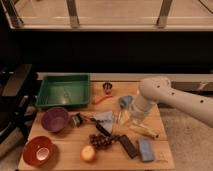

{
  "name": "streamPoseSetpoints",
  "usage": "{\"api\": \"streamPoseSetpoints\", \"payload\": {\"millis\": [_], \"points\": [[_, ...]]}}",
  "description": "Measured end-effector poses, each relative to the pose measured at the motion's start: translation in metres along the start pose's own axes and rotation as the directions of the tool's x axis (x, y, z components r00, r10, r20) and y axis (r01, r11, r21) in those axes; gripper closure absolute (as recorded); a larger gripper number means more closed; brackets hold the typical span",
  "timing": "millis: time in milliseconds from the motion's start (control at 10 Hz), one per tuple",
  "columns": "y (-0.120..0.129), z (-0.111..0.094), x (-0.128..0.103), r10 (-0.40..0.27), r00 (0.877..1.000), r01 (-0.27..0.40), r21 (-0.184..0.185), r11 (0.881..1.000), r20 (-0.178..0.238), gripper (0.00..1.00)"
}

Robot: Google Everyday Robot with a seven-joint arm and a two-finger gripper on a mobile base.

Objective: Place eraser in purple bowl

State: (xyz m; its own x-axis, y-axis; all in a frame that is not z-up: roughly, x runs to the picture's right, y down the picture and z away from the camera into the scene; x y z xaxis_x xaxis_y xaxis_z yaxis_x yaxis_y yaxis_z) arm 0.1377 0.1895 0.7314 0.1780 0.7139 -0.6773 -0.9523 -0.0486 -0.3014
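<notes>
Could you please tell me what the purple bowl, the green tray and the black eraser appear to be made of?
The round dark purple bowl looks like plastic: uniform colour, soft sheen. The green rectangular tray also seems plastic, with smooth moulded walls. The small flat black eraser looks matte, possibly rubber. The claw hangs over the wooden table, right of the bowl.

Green tray sits at the back left of the wooden table. Front left, there's the red bowl, then a round orange fruit with dark grapes just behind it. A blue-grey block lies front right. A grey-blue cloth is mid-table, with the gripper just to its right. A small dark cup stands behind a red-orange utensil.
</notes>
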Motion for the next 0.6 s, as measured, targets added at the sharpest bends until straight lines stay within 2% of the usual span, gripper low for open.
{"api": "streamPoseSetpoints", "payload": {"millis": [100, 300, 600], "points": [[0.003, 0.016, 0.01, -0.008, 0.999, 0.008, 0.024, 1.0, -0.034, 0.36], [0.003, 0.034, 0.024, -0.01, 0.997, 0.014, 0.05, 0.999, -0.071, 0.36], [0.007, 0.057, 0.035, -0.016, 0.994, 0.023, 0.064, 0.998, -0.107, 0.36]]}}
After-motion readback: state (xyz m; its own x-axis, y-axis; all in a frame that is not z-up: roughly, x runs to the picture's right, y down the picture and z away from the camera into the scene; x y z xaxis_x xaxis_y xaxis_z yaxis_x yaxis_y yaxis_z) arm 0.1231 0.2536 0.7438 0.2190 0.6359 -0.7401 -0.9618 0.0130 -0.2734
